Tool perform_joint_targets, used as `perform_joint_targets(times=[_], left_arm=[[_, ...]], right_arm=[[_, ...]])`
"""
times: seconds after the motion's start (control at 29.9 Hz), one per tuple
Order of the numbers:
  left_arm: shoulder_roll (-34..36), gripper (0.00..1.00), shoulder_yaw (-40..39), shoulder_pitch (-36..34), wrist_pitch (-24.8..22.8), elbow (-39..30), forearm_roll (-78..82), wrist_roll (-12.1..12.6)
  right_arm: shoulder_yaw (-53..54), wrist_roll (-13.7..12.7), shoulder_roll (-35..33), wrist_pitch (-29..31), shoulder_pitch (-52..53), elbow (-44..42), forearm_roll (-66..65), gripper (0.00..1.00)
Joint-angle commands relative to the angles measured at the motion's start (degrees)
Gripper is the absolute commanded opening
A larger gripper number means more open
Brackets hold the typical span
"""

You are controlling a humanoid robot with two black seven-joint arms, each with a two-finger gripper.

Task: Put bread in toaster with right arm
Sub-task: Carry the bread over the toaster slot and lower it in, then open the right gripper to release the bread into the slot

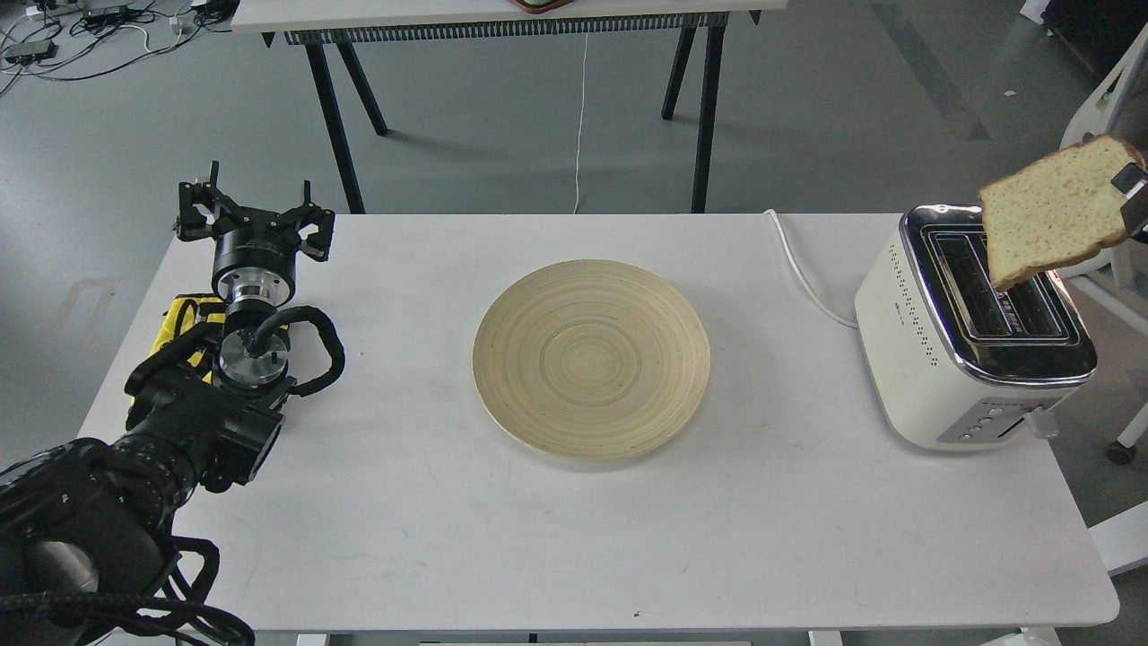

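The bread (1051, 211), a pale tan slice with a brown crust, hangs tilted in the air over the far right part of the toaster (973, 332). Its lower corner is just above the slots. My right gripper (1132, 193) shows only as a small tip at the right edge, shut on the bread's right side. The cream-white toaster stands at the table's right end, both slots empty. My left gripper (254, 205) rests at the table's far left with its fingers spread open, holding nothing.
A round wooden plate (591, 358) lies at the middle of the white table (574, 538). The toaster's white cord (801, 269) runs off the far edge. A second table (502, 18) stands behind. White furniture (1108, 99) is at the right.
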Motion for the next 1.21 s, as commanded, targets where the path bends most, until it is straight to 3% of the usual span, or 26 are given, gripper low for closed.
perform_joint_targets(times=[0.0,0.77,1.0,1.07,1.17], left_arm=[[0.0,1.00,0.0,0.0,0.0,0.0,0.0,0.0],[0.0,1.00,0.0,0.0,0.0,0.0,0.1,0.0],[0.0,1.00,0.1,0.0,0.0,0.0,0.1,0.0],[0.0,1.00,0.0,0.0,0.0,0.0,0.1,0.0],[0.0,1.00,0.0,0.0,0.0,0.0,0.1,0.0]], right_arm=[[-0.1,0.0,0.0,0.0,-0.5,-0.2,-0.3,0.15],[-1.1,-0.1,3.5,0.0,-3.2,-1.1,-0.4,0.16],[-1.1,-0.1,8.1,0.0,-4.7,-3.8,-0.3,0.16],[-1.1,-0.1,9.7,0.0,-5.1,-5.2,-0.3,0.21],[-1.1,-0.1,12.3,0.0,-5.4,-7.6,-0.2,0.46]])
